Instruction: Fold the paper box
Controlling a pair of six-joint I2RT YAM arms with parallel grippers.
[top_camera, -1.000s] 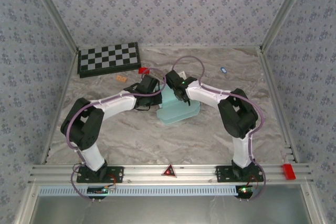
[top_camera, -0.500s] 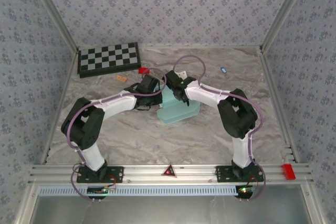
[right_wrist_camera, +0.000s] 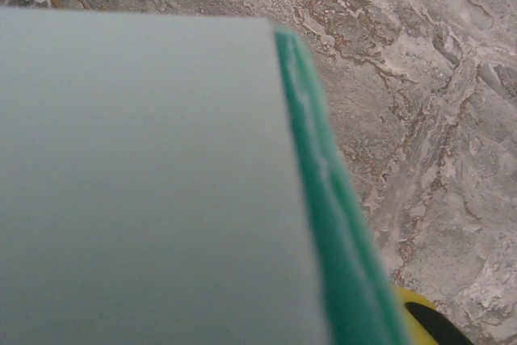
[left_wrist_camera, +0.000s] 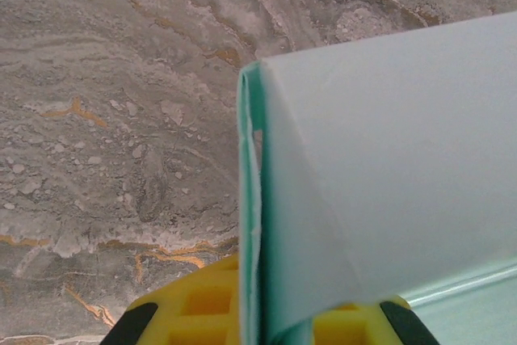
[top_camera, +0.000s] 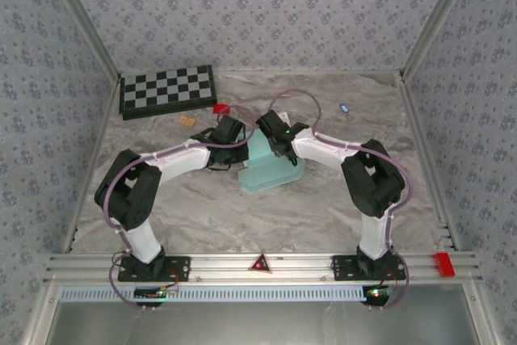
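Table (top_camera: 202,216): marbled grey top, walled on three sides with patterned paper. Both arms reach inward from the near rail and meet near the table's middle.

Checkerboard (top_camera: 167,90): flat at the far left corner, well apart from the arms.

Paper box (top_camera: 271,174): pale blue, lying at mid-table, directly between and under the two wrists. Its near part rests flat on the marble; the far part is raised under the grippers.

Left gripper (top_camera: 245,149): at the box's left edge. In the left wrist view the left gripper (left_wrist_camera: 266,322) is closed down on the paper box (left_wrist_camera: 388,159): a standing wall of it runs up from between the yellow pads (left_wrist_camera: 194,309), with a folded panel sloping off to the right above the marble.

Right gripper (top_camera: 284,157): at the right edge of the box's far part, across from the left one. In the right wrist view the paper box (right_wrist_camera: 137,183) sits very close to the lens, its green cut edge running diagonally; one yellow finger (right_wrist_camera: 412,313) is touching or just beside that edge. Whether these jaws pinch the sheet cannot be told.

Small items at the far side: red piece (top_camera: 220,108), orange piece (top_camera: 187,119), blue piece (top_camera: 343,107), all apart from the box.
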